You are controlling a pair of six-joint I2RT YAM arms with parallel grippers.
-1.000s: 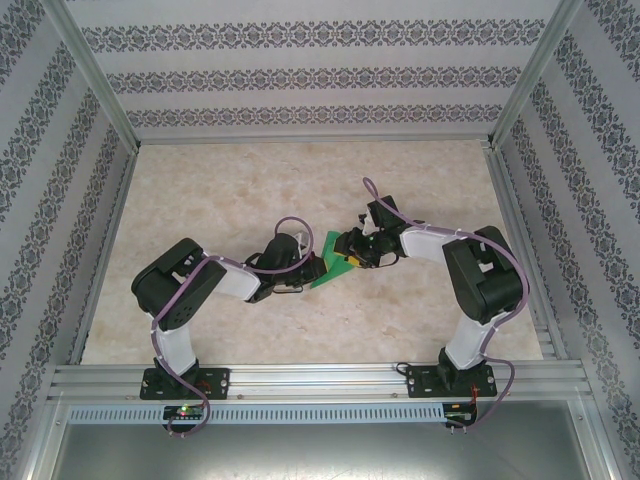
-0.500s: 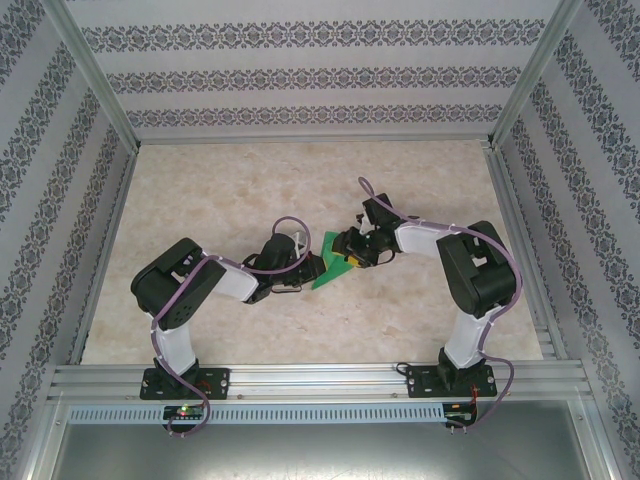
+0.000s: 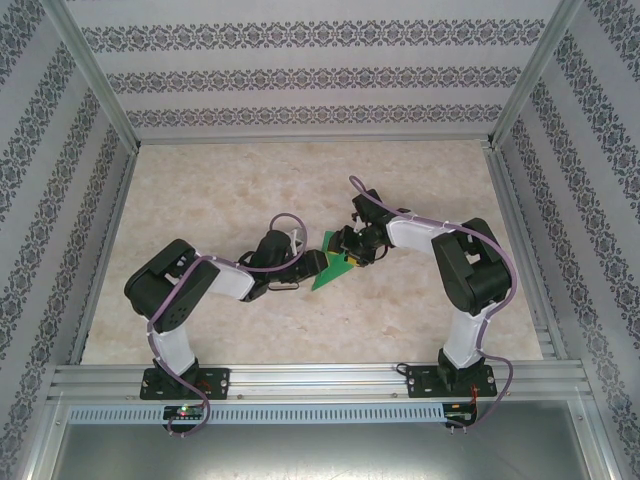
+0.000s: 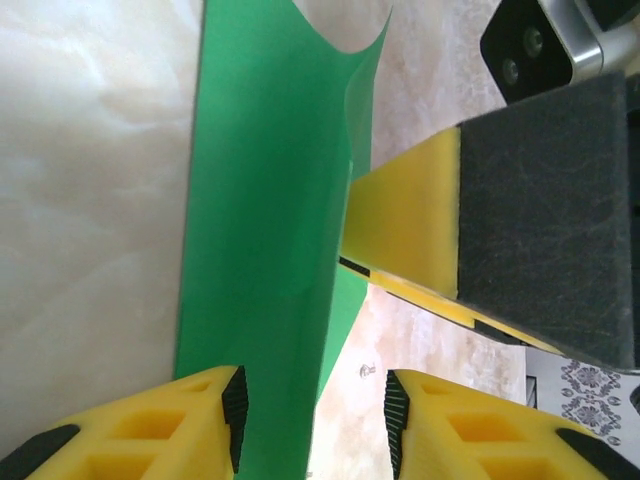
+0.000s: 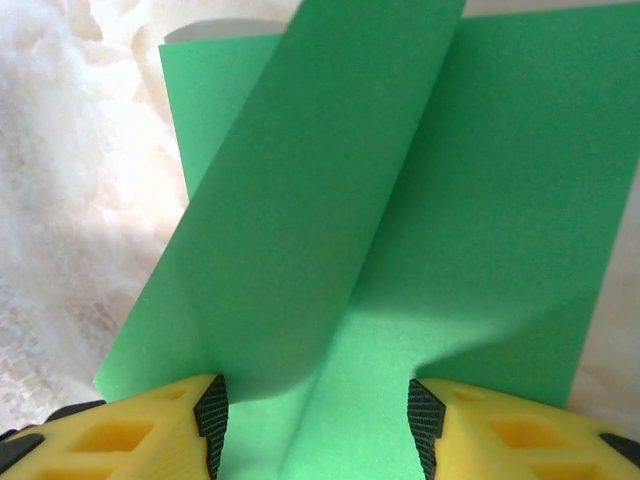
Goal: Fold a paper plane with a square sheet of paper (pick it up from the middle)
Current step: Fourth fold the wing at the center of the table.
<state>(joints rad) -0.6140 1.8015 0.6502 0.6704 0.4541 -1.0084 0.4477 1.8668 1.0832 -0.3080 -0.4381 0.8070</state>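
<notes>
My left fingers [image 4: 232, 420] are sitting spread apart, low in the frame, with the paper [image 4: 265, 200] between them. My right fingers [image 5: 212, 420] are sitting spread apart too, with the paper between them.

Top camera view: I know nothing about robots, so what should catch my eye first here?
The bright green sheet of paper, partly folded, glows at the middle of the pale marbled table. Two black-and-white arms reach in from either side and meet at it. The left gripper and right gripper both have their yellow jaws open at the paper.
</notes>
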